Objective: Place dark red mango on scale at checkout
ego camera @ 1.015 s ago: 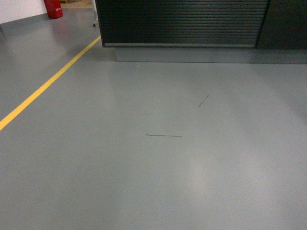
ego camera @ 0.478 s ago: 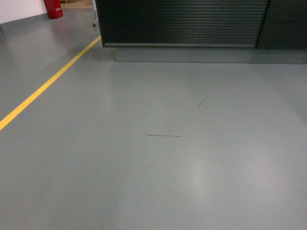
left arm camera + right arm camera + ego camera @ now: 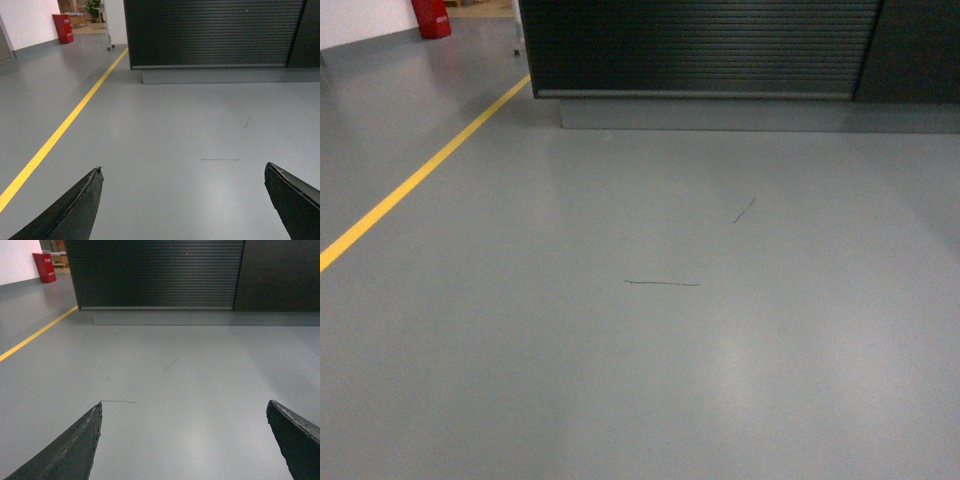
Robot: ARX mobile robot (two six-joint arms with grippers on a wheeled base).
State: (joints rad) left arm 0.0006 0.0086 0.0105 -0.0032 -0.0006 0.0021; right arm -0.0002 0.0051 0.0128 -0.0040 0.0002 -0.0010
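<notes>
A: What does the head view show?

B: A big gray floor (image 3: 650, 330). At the top stands the checkout (image 3: 700, 45), black with a ribbed front. A yellow line (image 3: 420, 175) runs along the left side of the floor. Two thin dark marks (image 3: 662, 283) lie in the middle. No arm shows in this view.

A: And the left wrist view?

B: Here I see the left gripper (image 3: 182, 172). Its two dark fingers (image 3: 75, 210) stand far apart at the bottom corners, with only floor between them. So it is wide open and holds nothing. This view shows more on the far left: a red box (image 3: 63, 28) by the white wall (image 3: 30, 20), and a green plant (image 3: 94, 7) in a room behind.

A: And the right wrist view?

B: The right gripper (image 3: 184, 409) is wide open too, with nothing in it. The checkout fills the top of this view. Beside its ribbed part, on the right, is a smooth black panel (image 3: 280, 275).

A: Is there room to move?

B: Yes. The floor is open from the grippers up to the gray step (image 3: 200, 317) at the foot of the checkout.

A: Where is the dark red mango?

B: I can't see it in any view. I can't see the scale either. Only the checkout's front shows, far ahead of both grippers. Its top is cut off.
</notes>
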